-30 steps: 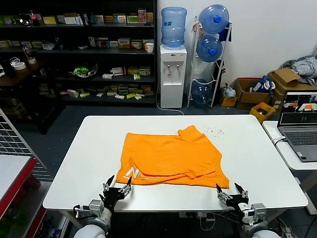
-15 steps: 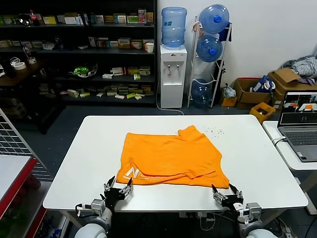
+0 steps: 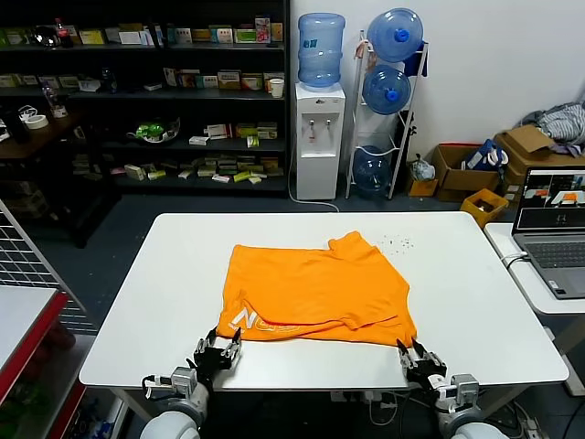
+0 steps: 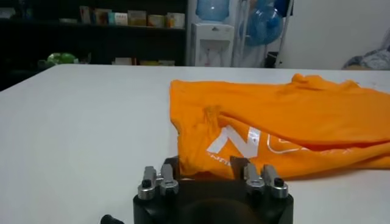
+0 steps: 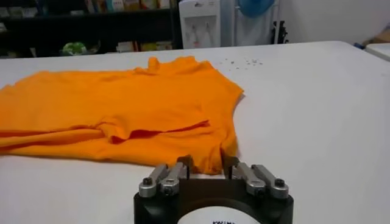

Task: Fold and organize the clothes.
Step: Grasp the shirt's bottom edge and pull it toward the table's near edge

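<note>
Left gripper (image 3: 216, 352): near-left corner of T-shirt (image 3: 315, 293), jaws half-closed around the hem, bite unconfirmed.
Right gripper (image 3: 413, 355): near-right corner, jaws narrowed on the hem.
T-shirt: partly folded, mid-table (image 3: 475, 274), hem at the near edge.
Risk: 1 pinch catching a single layer, so the fold lifts skewed.

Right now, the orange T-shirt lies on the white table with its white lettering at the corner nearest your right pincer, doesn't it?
Not quite: the white lettering sits at the corner nearest the left pincer, as the head view shows. The left wrist view shows the same print just ahead of that pincer. The rest holds: the orange T-shirt lies on the white table, and the right pincer meets the plain corner.
</note>
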Robot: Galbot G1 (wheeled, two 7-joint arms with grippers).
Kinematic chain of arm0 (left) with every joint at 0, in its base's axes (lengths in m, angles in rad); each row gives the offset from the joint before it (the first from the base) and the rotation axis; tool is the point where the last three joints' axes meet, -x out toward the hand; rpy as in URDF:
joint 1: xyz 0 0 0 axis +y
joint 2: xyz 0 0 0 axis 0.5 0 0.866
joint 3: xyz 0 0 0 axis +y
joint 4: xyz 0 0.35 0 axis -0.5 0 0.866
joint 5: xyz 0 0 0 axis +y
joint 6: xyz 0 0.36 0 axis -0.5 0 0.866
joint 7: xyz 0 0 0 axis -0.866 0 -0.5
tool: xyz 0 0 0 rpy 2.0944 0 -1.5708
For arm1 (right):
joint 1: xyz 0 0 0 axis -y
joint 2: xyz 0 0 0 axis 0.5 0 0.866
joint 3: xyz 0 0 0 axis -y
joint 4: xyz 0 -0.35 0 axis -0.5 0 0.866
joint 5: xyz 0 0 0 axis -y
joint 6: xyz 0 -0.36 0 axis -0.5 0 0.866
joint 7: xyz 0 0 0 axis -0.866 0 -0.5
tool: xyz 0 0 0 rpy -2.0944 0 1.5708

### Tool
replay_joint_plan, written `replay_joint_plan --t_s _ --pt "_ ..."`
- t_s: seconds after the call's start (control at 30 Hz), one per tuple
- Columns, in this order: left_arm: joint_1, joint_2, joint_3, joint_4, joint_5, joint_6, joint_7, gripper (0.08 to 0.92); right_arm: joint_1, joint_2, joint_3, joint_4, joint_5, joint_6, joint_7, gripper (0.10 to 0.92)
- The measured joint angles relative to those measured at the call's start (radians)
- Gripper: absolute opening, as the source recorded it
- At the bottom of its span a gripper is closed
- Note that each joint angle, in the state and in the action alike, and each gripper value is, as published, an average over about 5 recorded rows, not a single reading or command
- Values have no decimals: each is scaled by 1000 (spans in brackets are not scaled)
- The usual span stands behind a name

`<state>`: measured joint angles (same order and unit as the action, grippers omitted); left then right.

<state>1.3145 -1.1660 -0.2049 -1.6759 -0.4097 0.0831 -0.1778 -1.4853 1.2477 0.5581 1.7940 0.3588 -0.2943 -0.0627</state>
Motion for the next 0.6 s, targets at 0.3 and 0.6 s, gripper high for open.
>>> replay_joint_plan --t_s 0.3,0.6 --pt "7 -4 -5 -14 29 -20 -21 248 -14 -1 8 17 -1 7 15 124" --pt "38 10 -15 -64 40 -19 -62 113 -59 -21 38 68 22 -5 43 124"
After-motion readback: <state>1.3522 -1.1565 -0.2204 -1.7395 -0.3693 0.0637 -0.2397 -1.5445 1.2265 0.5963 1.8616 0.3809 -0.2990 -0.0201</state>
